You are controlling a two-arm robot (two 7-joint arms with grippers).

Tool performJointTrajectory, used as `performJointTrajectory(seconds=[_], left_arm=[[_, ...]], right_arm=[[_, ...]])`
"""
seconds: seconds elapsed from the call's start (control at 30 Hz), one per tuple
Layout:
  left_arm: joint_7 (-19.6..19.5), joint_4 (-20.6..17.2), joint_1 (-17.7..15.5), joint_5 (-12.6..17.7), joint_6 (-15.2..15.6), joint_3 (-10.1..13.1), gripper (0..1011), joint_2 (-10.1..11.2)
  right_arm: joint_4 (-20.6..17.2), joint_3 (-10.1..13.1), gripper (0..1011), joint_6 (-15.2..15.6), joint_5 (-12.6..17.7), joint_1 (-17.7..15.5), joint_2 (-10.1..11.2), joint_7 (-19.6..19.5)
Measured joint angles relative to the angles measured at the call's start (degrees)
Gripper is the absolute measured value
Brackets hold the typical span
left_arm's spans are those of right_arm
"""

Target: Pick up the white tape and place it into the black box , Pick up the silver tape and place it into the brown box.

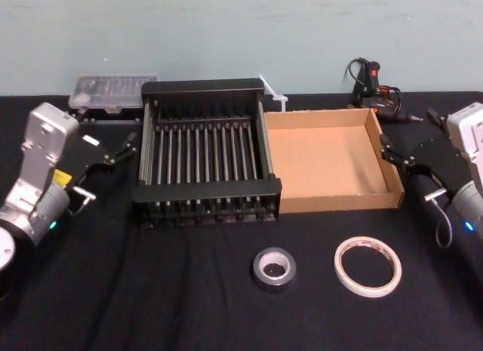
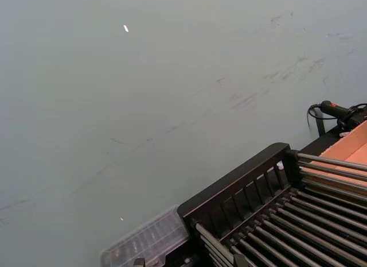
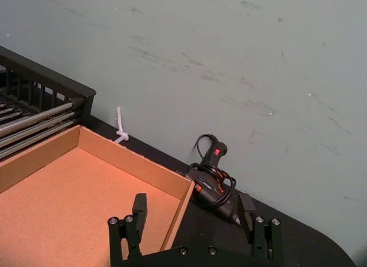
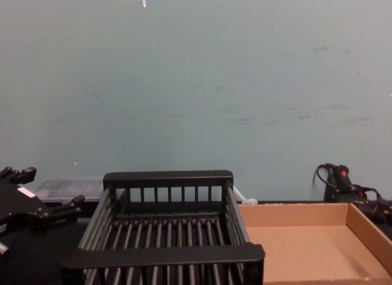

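- Left end effector (image 1: 121, 149): mid-left of head view, fingers spread, empty, beside black box (image 1: 204, 87).
- Black box: upper centre, nothing in it.
- Silver tape (image 1: 273, 284): flat on worktop (image 1: 151, 290), lower centre.
- Brown box (image 1: 332, 204): touching black box's right side, nothing in it.
- White tape (image 1: 341, 269): flat, lower right of centre, just beside silver tape, apart.
- Right end effector (image 1: 396, 153): wide open, empty, over brown box's right wall.
- Judgement: right arm is nearer. Descend vertically, one finger inside ring, pinch thin wall, avoid nudging silver roll.

Clear case (image 1: 113, 93) rear L; glue gun (image 1: 370, 83) rear R.
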Motion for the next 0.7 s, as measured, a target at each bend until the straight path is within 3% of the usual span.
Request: performJointTrajectory(seconds=[0.33, 0.7], left_arm=[[0.00, 0.00, 0.00, 0.00, 0.00, 0.00, 1001, 0.00], [0.00, 0.00, 0.00, 0.00, 0.00, 0.00, 1002, 0.00]], right_arm=[[-0.15, 0.68, 1002, 0.21, -0.19, -0.26, -0.24, 0.43], [-4.24, 3.41, 1003, 1.39, 1.13, -3.42, 1.14, 3.22]])
